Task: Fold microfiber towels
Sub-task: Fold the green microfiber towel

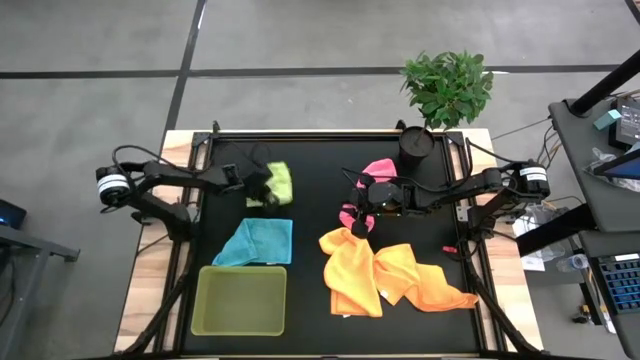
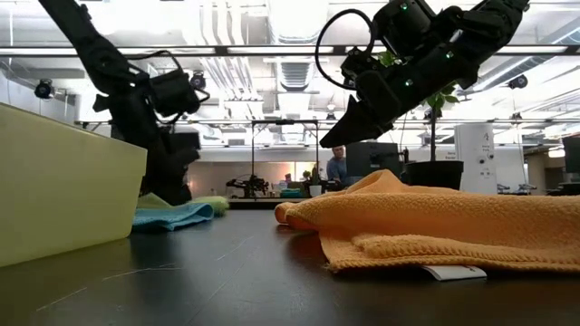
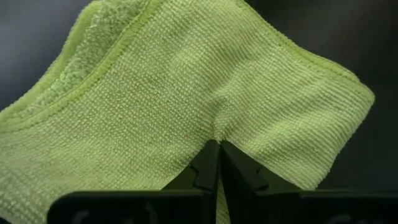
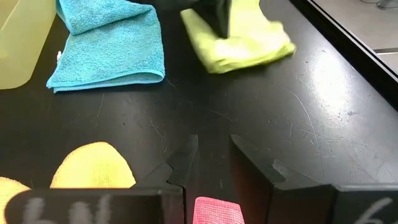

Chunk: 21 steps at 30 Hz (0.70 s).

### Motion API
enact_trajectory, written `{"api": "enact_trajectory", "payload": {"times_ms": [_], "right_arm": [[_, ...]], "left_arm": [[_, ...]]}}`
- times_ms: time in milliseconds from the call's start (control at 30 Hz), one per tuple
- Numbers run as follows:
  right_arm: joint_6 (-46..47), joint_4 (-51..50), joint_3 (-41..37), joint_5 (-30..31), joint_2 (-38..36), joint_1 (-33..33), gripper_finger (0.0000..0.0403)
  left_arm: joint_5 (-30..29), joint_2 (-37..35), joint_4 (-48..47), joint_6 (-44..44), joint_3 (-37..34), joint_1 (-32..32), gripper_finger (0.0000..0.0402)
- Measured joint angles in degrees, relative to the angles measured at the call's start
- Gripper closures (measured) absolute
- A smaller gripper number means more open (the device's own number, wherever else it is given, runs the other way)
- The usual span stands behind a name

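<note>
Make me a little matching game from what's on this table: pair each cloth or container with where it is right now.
Things:
1. lime green towel
2. light blue towel
3. orange towel
4. lime-green tray

Places:
A. near corner on the left arm's side
B. spread below the right gripper
C. pinched in the shut left gripper
D. folded, just beyond the tray

Pairs: 1-C, 2-D, 3-B, 4-A
</note>
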Motion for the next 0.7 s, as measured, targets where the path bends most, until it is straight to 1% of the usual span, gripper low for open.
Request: {"api": "enact_trajectory", "payload": {"times_ms": [67,133,233,400,533,700], "right_arm": [[0.0,0.0,0.0,0.0,0.0,0.0,0.0321],[0.0,0.0,0.0,0.0,0.0,0.0,0.0321],[0.0,-0.2,0.0,0.0,0.0,0.0,0.0321],[0.0,-0.2,-0.1,0.0,0.0,0.0,0.0321],[0.0,-0.2,-0.1,0.0,0.0,0.0,0.0321],[0.0,-0.2,-0.2,0.0,0.0,0.0,0.0321]], "left_arm": [[2.0,-0.6,-1.1,3.9,0.3,-2.1,0.0401],[2.1,-2.1,-2.3,5.6,0.6,-3.1,0.0401],[2.1,-5.2,-3.6,7.3,1.3,-2.9,0.0401],[2.4,-12.0,-6.1,13.5,1.9,-0.8,0.0395],[2.3,-16.5,-6.6,14.7,1.9,2.3,0.0361],[2.2,-18.8,-9.0,14.4,1.9,4.1,0.0309]]}}
